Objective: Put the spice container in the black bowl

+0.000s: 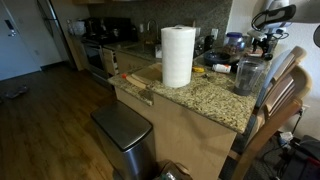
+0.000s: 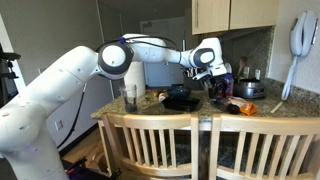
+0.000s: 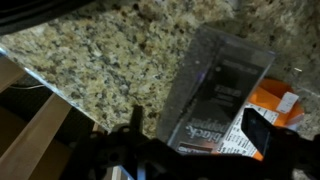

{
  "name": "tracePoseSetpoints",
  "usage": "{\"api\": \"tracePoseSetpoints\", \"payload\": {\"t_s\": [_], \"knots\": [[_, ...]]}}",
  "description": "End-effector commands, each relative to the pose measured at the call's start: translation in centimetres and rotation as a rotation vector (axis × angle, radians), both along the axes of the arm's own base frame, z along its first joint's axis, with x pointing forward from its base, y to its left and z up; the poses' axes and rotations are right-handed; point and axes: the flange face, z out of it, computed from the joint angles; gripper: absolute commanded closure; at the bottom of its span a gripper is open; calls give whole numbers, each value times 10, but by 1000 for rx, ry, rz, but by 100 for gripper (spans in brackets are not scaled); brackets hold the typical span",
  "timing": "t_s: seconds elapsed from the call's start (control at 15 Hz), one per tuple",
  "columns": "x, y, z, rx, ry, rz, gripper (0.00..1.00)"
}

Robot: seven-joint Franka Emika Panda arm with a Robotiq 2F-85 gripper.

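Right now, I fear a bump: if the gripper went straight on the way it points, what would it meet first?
Probably the spice container, lying flat on the granite countertop ahead of the gripper; depth is unclear, so it may meet bare granite beside it.

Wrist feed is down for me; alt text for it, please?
A clear container with a dark printed label lies on the speckled granite counter, an orange packet beside it. Blurred dark fingers fill the bottom edge; wooden chair slats show lower left.
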Motion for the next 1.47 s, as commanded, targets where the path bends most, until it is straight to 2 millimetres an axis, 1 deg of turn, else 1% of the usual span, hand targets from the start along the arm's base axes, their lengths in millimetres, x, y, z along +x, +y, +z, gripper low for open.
{"api": "tracePoseSetpoints", "payload": {"t_s": [0.0, 0.27, 0.33, 0.53, 0.6, 0.8, 0.93, 1.0, 1.07, 1.4], "knots": [[2, -2, 2, -20, -26, -29, 0], [3, -2, 3, -25, -34, -37, 0], [0, -1, -1, 23, -20, -4, 0], [-2, 0, -19, 49, 41, -9, 0], [1, 3, -8, 23, 9, -17, 0], [0, 3, -20, 41, 32, -18, 0], [0, 3, -22, 42, 35, -19, 0], [0, 3, -22, 42, 35, -18, 25], [1, 3, -23, 40, 34, -18, 26], [5, 7, -18, 19, 35, -15, 62]]}}
